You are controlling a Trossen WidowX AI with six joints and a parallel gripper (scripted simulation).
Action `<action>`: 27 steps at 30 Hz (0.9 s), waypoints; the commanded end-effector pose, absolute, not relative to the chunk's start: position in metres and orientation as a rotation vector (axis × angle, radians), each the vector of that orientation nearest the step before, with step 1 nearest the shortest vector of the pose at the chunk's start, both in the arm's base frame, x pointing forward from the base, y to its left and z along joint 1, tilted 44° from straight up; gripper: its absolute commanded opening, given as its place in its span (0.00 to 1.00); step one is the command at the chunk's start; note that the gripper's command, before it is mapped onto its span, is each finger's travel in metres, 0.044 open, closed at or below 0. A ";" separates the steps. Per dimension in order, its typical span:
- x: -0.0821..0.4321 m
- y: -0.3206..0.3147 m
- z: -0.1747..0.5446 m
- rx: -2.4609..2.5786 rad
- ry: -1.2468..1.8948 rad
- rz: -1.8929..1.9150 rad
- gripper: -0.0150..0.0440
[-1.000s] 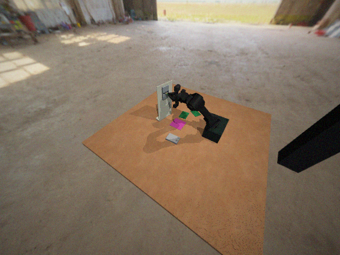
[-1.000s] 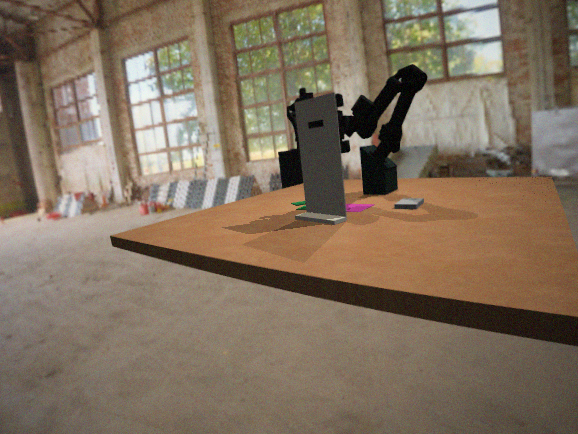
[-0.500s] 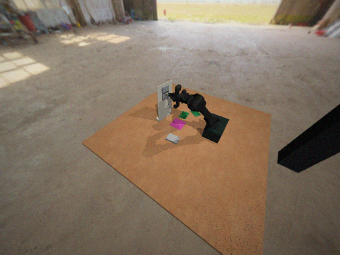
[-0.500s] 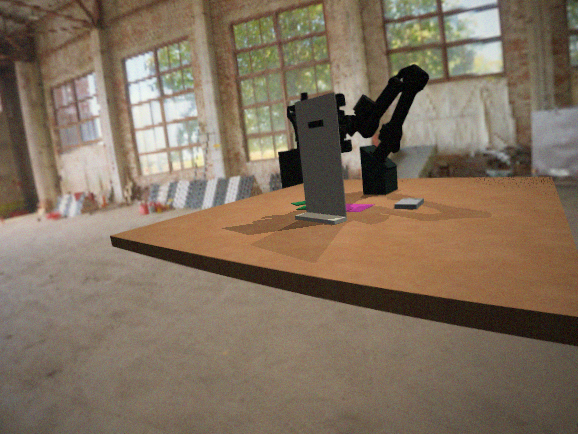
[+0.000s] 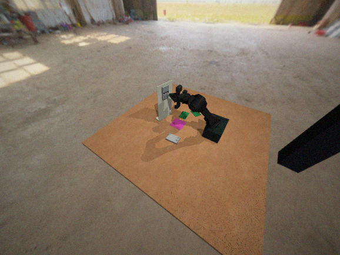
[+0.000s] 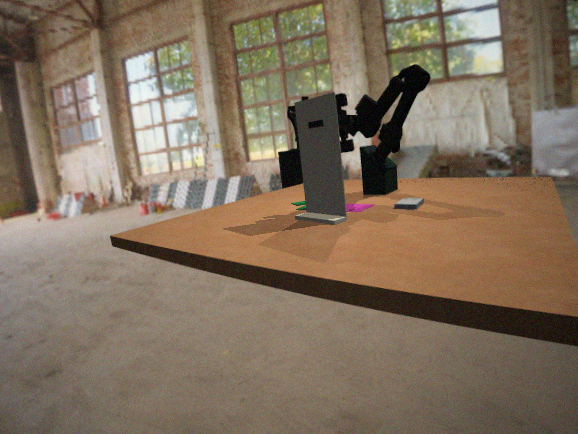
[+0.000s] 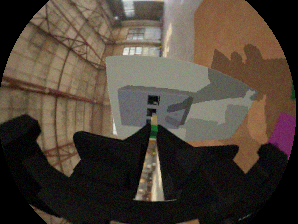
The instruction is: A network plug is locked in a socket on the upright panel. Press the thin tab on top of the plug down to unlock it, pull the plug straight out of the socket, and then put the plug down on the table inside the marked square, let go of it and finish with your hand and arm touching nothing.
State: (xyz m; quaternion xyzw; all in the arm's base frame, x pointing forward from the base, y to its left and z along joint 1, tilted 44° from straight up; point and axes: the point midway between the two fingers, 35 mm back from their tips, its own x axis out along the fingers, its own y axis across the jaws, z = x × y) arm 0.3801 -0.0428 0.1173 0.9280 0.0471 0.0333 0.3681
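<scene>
My gripper point(image 5: 170, 95) point(image 7: 153, 127) is shut on the small plug point(image 7: 154, 122), which shows beige and green between the fingertips. The plug points at the grey socket block point(image 5: 165, 94) point(image 7: 135, 107) on the upright panel point(image 5: 163, 110) point(image 6: 321, 165) point(image 7: 135, 72). Dark openings show in the block beyond the plug, and the plug appears to be out of it, just in front; the exact gap is hard to judge. The panel hides the fingertips in the exterior view. The plug's tab cannot be made out. A magenta square point(image 5: 178, 124) point(image 6: 360, 208) point(image 7: 283, 134) lies on the table.
Two green patches point(image 5: 184, 114) point(image 5: 196, 113) lie near the magenta square, towards the arm's side. A flat light grey block point(image 5: 173, 138) point(image 6: 409, 203) lies on the table on the magenta square's other side. The arm's dark base point(image 5: 215, 132) point(image 6: 379, 175) stands behind these.
</scene>
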 end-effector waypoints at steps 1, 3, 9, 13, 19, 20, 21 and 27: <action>0.375 -0.041 0.117 2.383 0.131 0.083 0.25; 0.374 -0.041 0.117 2.383 0.131 0.082 0.25; 0.371 -0.041 0.117 2.383 0.132 0.080 0.25; 0.368 -0.041 0.117 2.383 0.133 0.079 0.25; 0.365 -0.041 0.118 2.383 0.133 0.077 0.25; 0.364 -0.041 0.118 2.383 0.134 0.077 0.25; 0.364 -0.040 0.118 2.383 0.134 0.077 0.25; 0.360 -0.040 0.119 2.383 0.134 0.075 0.25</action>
